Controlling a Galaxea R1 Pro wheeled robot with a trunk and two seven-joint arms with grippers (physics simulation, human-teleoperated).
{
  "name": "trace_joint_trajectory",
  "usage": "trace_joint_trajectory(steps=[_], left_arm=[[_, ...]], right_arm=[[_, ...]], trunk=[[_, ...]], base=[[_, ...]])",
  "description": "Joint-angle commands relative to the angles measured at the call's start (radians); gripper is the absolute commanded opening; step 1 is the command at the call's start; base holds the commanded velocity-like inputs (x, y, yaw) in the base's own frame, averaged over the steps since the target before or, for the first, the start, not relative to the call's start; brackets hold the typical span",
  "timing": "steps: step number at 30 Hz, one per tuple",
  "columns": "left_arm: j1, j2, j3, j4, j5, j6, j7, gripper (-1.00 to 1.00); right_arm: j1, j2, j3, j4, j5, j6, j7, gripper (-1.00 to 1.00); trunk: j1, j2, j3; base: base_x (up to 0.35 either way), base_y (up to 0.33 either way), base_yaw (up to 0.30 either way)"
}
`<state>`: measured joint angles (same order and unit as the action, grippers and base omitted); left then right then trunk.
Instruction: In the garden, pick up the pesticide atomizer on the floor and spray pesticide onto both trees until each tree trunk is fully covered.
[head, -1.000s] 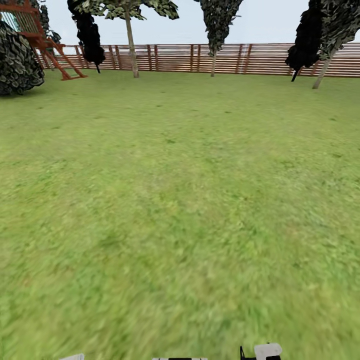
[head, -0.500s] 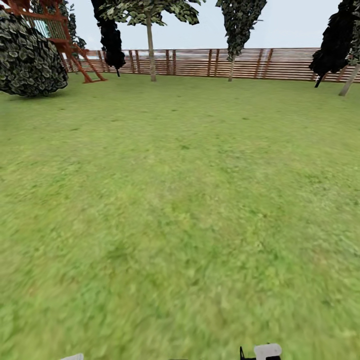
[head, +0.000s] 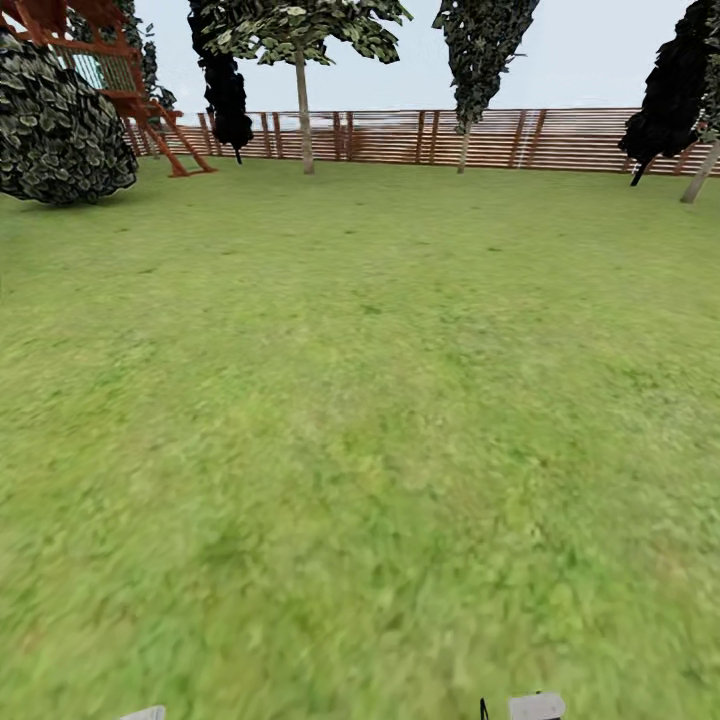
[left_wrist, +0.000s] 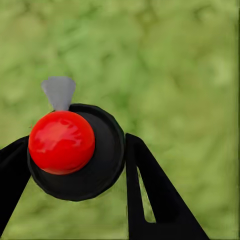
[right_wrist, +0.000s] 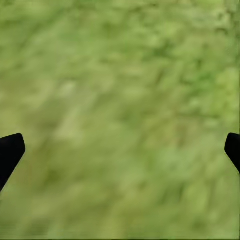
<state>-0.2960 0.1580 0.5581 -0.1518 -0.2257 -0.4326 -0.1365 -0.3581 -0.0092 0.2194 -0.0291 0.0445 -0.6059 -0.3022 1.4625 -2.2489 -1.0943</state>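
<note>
Head view has swung a bit since a second ago: the fence (head: 520, 140) and the playset (head: 110, 80) sit lower and further right in frame, so that's my base turning, not the garden moving. Good, I'm hunting for the trees. My left gripper (left_wrist: 75, 165) is clamped on the pesticide atomizer (left_wrist: 75, 150), red knob up (can't see how much is inside). Right gripper (right_wrist: 120, 150) hangs wide open over bare grass (right_wrist: 120, 75), holding nothing.

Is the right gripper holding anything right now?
No, the right gripper is open, its two black fingertips far apart with just grass between them.
</note>
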Motion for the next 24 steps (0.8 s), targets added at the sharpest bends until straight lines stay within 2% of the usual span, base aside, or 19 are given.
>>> trace_joint_trajectory(steps=[1, 24], left_arm=[[0.000, 0.000, 0.000, 0.000, 0.000, 0.000, 0.000, -1.00], [0.000, 0.000, 0.000, 0.000, 0.000, 0.000, 0.000, -1.00]], right_arm=[[0.000, 0.000, 0.000, 0.000, 0.000, 0.000, 0.000, 1.00], [0.001, 0.000, 0.002, 0.000, 0.002, 0.001, 0.000, 1.00]], trunk=[[0.000, 0.000, 0.002], [0.000, 0.000, 0.032]], base=[[0.337, 0.000, 0.080], [0.337, 0.000, 0.164]])
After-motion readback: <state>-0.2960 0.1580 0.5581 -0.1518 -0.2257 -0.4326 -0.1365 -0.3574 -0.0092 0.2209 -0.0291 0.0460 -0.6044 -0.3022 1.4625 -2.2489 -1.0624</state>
